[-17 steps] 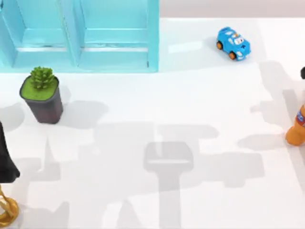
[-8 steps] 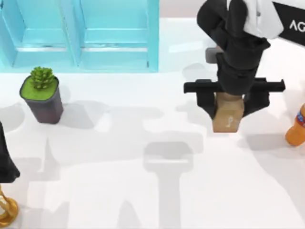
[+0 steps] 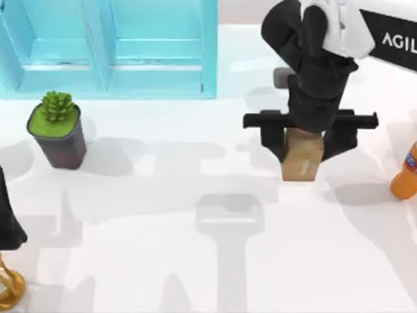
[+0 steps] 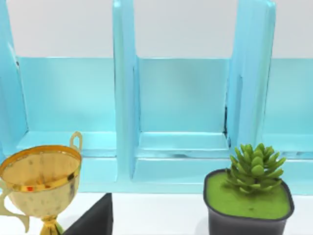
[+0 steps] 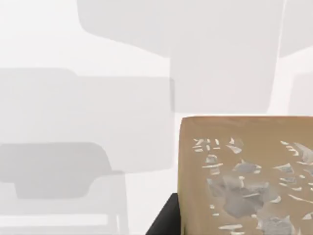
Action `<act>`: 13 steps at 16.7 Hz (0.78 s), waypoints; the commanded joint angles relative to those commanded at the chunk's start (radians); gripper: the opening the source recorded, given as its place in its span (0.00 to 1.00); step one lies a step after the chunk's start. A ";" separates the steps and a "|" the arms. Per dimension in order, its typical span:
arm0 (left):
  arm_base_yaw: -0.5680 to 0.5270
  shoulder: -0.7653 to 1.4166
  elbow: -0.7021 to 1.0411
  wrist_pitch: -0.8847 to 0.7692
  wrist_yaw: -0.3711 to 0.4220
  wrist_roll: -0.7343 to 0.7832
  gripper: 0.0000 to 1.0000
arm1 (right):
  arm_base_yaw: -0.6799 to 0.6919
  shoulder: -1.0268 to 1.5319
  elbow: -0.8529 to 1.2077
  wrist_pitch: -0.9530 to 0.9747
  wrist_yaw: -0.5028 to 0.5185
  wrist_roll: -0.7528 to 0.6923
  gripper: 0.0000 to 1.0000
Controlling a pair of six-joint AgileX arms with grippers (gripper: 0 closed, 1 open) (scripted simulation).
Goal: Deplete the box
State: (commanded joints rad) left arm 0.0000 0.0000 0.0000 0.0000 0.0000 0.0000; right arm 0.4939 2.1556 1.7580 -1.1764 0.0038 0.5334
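White tabletop [image 3: 163,261] is spreading across the frame; at upper right, the right gripper [image 3: 301,145] is clamping the box [image 3: 300,163]. The left gripper [image 3: 8,222] is sitting parked at the left edge, fingers unreadable.

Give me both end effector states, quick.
Left end effector: cannot be told.
Right end effector: closed on the box.

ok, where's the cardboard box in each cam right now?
Top view: the box sits right of centre, between the right gripper fingers.
Right wrist view: the box is close up, printed face showing.
Left wrist view: not in it.
Shared landmark: the plant pot before the blue shelf.
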 joint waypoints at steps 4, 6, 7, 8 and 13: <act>0.000 0.000 0.000 0.000 0.000 0.000 1.00 | 0.004 0.024 -0.065 0.100 0.001 0.000 0.00; 0.000 0.000 0.000 0.000 0.000 0.000 1.00 | 0.006 0.041 -0.100 0.147 0.001 0.001 0.00; 0.000 0.000 0.000 0.000 0.000 0.000 1.00 | 0.007 0.043 -0.107 0.155 0.001 0.000 0.00; 0.000 0.000 0.000 0.000 0.000 0.000 1.00 | 0.007 0.043 -0.108 0.155 0.001 0.000 0.00; 0.000 0.000 0.000 0.000 0.000 0.000 1.00 | 0.007 0.043 -0.108 0.155 0.001 0.000 0.23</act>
State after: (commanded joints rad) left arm 0.0000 0.0000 0.0000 0.0000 0.0000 0.0000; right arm 0.5005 2.1987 1.6504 -1.0216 0.0050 0.5338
